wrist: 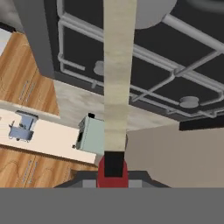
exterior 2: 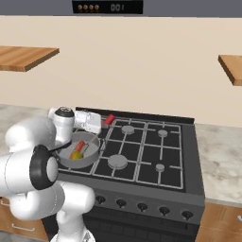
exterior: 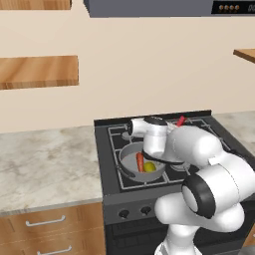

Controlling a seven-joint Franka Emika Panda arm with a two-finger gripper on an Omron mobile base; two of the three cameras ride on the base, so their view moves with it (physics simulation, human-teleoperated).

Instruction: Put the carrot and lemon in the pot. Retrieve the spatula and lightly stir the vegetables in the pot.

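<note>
The grey pot (exterior: pixel 124 155) (exterior 2: pixel 90 159) sits on the stove's front left burner. Inside it lie the orange-red carrot (exterior: pixel 140 162) (exterior 2: pixel 79 146) and the yellow lemon (exterior: pixel 149 167) (exterior 2: pixel 76 154), side by side. My gripper (exterior: pixel 173 125) (exterior 2: pixel 105 120) (wrist: pixel 113 176) hovers just behind and above the pot, shut on the red handle of the spatula (exterior: pixel 180 120) (exterior 2: pixel 109 119). In the hand view the spatula's red handle (wrist: pixel 113 170) sits between the jaws. Its long flat blade (wrist: pixel 117 78) runs straight away from the hand over the burner grates.
The black stove (exterior 2: pixel 156 156) has several burners with grey grates and a row of knobs (exterior 2: pixel 142 206) along its front. Marble counter (exterior: pixel 45 159) lies to its left and more to its right (exterior 2: pixel 222 156). Wooden shelves (exterior: pixel 37 71) and a range hood (exterior: pixel 149 7) hang above.
</note>
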